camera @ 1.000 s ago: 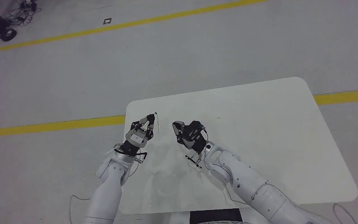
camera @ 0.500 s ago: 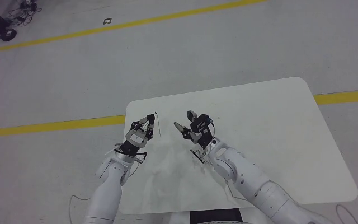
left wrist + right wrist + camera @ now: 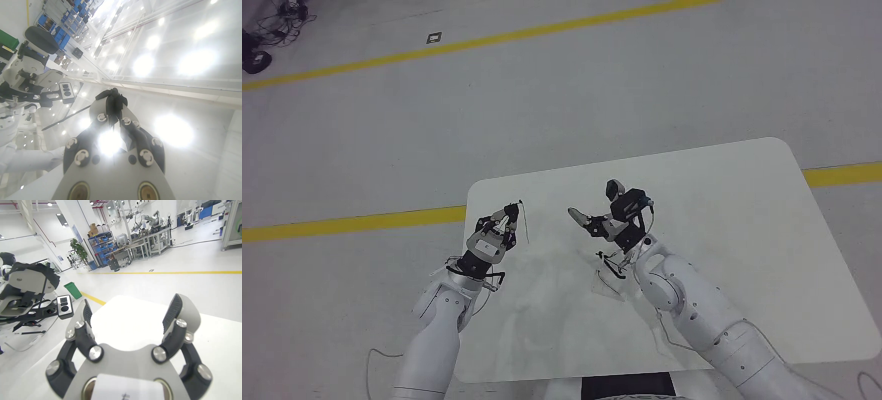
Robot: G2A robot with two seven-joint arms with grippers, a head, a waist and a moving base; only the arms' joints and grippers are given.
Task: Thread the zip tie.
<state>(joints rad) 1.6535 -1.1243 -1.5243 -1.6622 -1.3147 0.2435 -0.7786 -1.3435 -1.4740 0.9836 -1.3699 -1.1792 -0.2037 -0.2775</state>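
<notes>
Zip tie (image 3: 524,220): thin black plastic strap, pinched at one end in the left gripper (image 3: 508,221), a grey two-finger unit on the white arm. The fingers are clamped tight on it. The free length runs off sideways and back from the fingertips, in the air over the far left corner of the white rounded-corner table (image 3: 742,200).

Left wrist view: left gripper (image 3: 113,96) points up toward the bright ceiling lights (image 3: 196,62) with its jaws together. The zip tie (image 3: 66,118) runs off to one side as a straight dark line. Can't tell from any view whether the tail is through the head.

Right gripper (image 3: 598,204): same grey build, spread wide, nothing between the fingers. It sits above the table beside the left gripper, clearly apart from both it and the zip tie.

Right wrist view: right gripper (image 3: 130,308) is wide open over the table (image 3: 217,332), and both ribbed black pads (image 3: 171,311) are bare. The left gripper (image 3: 32,283) is off to the side.

Yellow floor line (image 3: 342,226) runs up to the table's left side on the grey floor (image 3: 642,80).
</notes>
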